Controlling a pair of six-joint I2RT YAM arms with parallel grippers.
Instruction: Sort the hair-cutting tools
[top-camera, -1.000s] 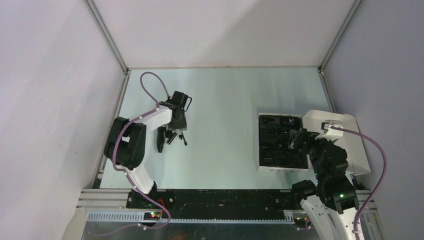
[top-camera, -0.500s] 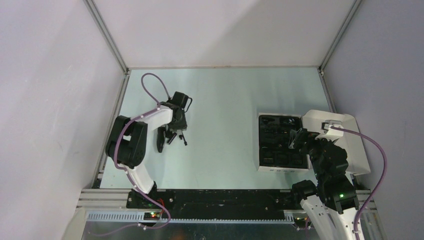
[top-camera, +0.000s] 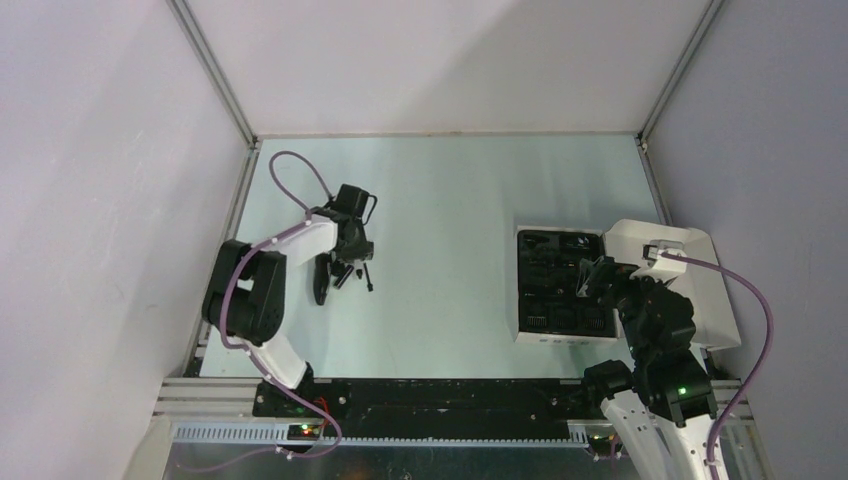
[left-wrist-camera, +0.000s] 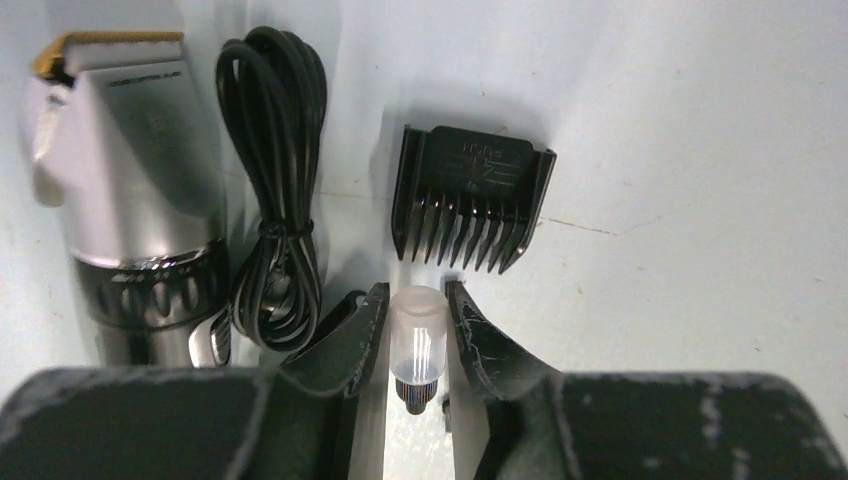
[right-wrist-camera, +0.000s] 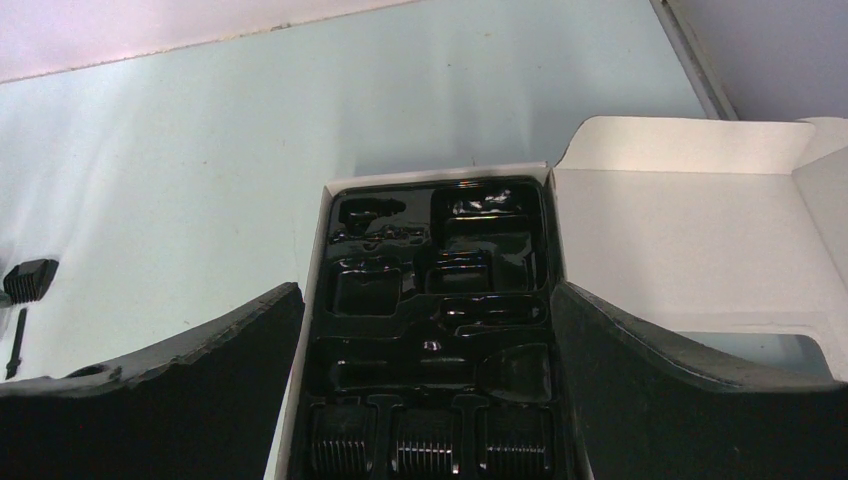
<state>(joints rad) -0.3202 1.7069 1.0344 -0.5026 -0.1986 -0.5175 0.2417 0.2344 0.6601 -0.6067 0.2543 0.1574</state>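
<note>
In the left wrist view my left gripper (left-wrist-camera: 415, 295) is shut on a small bottle with a translucent cap (left-wrist-camera: 416, 335), its fingers pressing both sides of the cap. Ahead of it lie a black comb attachment (left-wrist-camera: 470, 200), a coiled black cord (left-wrist-camera: 275, 200) and the silvery clipper body (left-wrist-camera: 130, 200). From above, the left gripper (top-camera: 345, 262) stands over this cluster, with the clipper (top-camera: 321, 283) and a thin stick-like brush (top-camera: 368, 278) beside it. My right gripper (right-wrist-camera: 425, 290) is open over the box's black insert (right-wrist-camera: 440, 300), holding nothing; three comb attachments (right-wrist-camera: 425, 450) sit in its near slots.
The white box (top-camera: 522, 330) lies at the right with its lid (right-wrist-camera: 690, 230) folded open to the right. A small black piece (right-wrist-camera: 30, 278) and the brush (right-wrist-camera: 17, 340) show far left in the right wrist view. Grey walls enclose the table.
The left gripper's fingers have drawn in on the small bottle, and the left arm has shifted slightly. The right arm has not moved.
</note>
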